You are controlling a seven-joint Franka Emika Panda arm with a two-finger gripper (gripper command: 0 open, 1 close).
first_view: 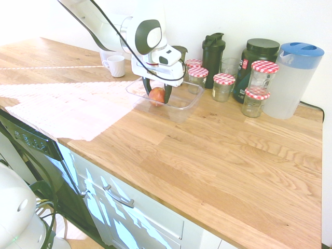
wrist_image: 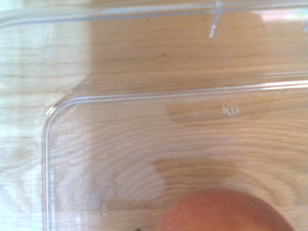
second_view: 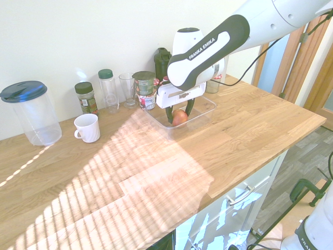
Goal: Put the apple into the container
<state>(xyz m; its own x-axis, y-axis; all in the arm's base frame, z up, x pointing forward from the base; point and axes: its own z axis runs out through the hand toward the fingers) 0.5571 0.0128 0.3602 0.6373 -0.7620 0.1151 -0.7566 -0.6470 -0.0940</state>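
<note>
We look at a kitchen counter of pale oak boards (first_view: 218, 155) under a white wall, sun striping its near part. Our landmark is the shallow, clear plastic rectangular container with rounded corners (first_view: 184, 106), which sits on the counter in front of a row of glass jars with red-checkered lids (first_view: 224, 85). A tall translucent pitcher with a blue lid (first_view: 295, 80) stands well beyond the container at the row's far end, and a white mug (first_view: 115, 66) stands apart on its other side.

The small round red apple with a yellowish blush (first_view: 157, 95) is inside the container's walls, low over or on its floor; we cannot tell whether it rests there. The white arm's black two-finger gripper (first_view: 157, 93) points straight down into the container, its fingers flanking the apple on both sides. Whether they clamp it or have just slackened, we cannot tell.

We judge the task nearly done: the apple is within the container, and what remains is a clear release and the gripper lifting away.

In the wrist view the apple's skin looks smooth, matte and orange-red.
</note>
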